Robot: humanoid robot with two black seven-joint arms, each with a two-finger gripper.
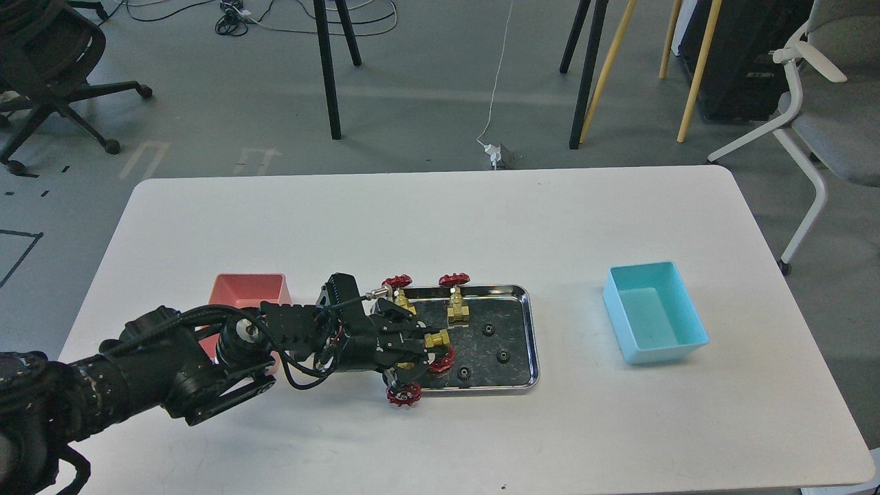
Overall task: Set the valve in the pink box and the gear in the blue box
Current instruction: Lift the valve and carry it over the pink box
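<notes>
1. Jaws of the left gripper (pixel 421 349) are closed around a valve (pixel 438 342), pinching its brass body; the red handwheel of that valve shows just to the right of the fingers, over the left part of the steel tray (pixel 529 323).
2. Left arm (pixel 172 364) enters from the lower left and reaches across the counter (pixel 440 220), passing in front of the pink box (pixel 247 290) and hiding its near part.
3. Right gripper does not appear in the view.
4. Steel tray sits at the middle of the counter, between the two boxes. Two more valves lie along its far edge: one (pixel 400 292) at the far left corner, touching or just beside the gripper body, and one (pixel 456 302) a little to its right.
5. A fourth valve (pixel 404 393) lies at the tray's near left corner, its red handwheel hanging over the rim toward the counter.
6. Three black gears show on the tray floor, right of the gripper: one (pixel 489 330) further back, one (pixel 503 355) in the middle, one (pixel 464 373) nearest the front rim. Any further gear cannot be made out.
7. Blue box (pixel 677 302) stands well to the right of the tray, apart from it; nothing shows inside.
8. Pink box stands just left of the tray; its visible interior shows no parts.
</notes>
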